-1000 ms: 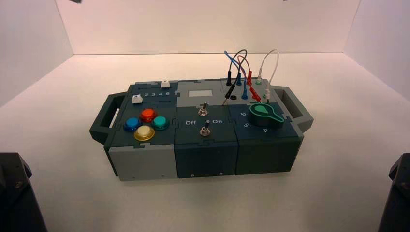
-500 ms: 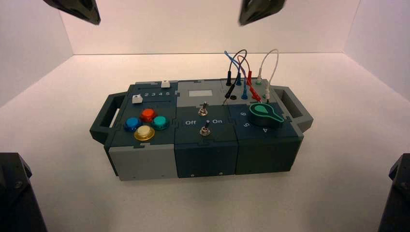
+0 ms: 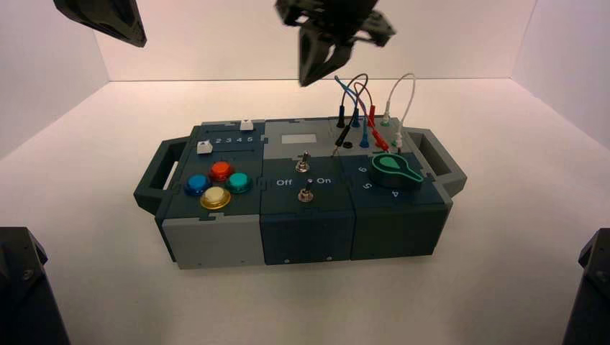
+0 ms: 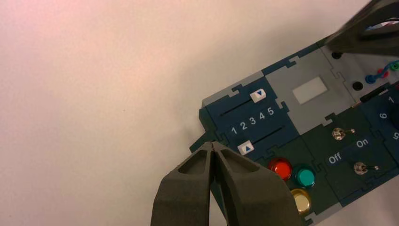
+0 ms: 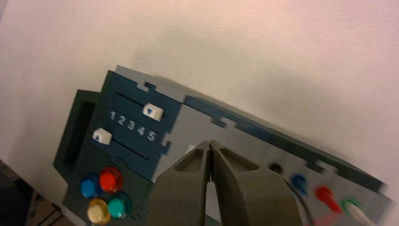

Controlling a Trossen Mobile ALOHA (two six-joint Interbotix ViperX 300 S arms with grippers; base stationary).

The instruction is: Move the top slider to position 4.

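The top slider (image 3: 247,125) is a small white knob on the blue-grey panel at the box's back left. In the left wrist view the top slider (image 4: 258,95) stands level with the printed 5, one mark past the small digit 4 (image 4: 262,114). It also shows in the right wrist view (image 5: 153,112). My right gripper (image 3: 309,77) hangs shut and empty behind the box's back middle, at about panel (image 5: 209,142) height. My left gripper (image 3: 133,36) is shut and empty, high at the back left (image 4: 212,146).
The lower slider (image 4: 246,148) sits by the 1. In front of the sliders are red (image 3: 220,170), blue, green and yellow round buttons. Two metal toggles (image 3: 305,162) stand mid-box, with a green dial (image 3: 394,169) and plugged wires (image 3: 363,108) on the right.
My right gripper has come down from the top edge into full view and moved left, behind the box's back. My left gripper has shifted slightly.
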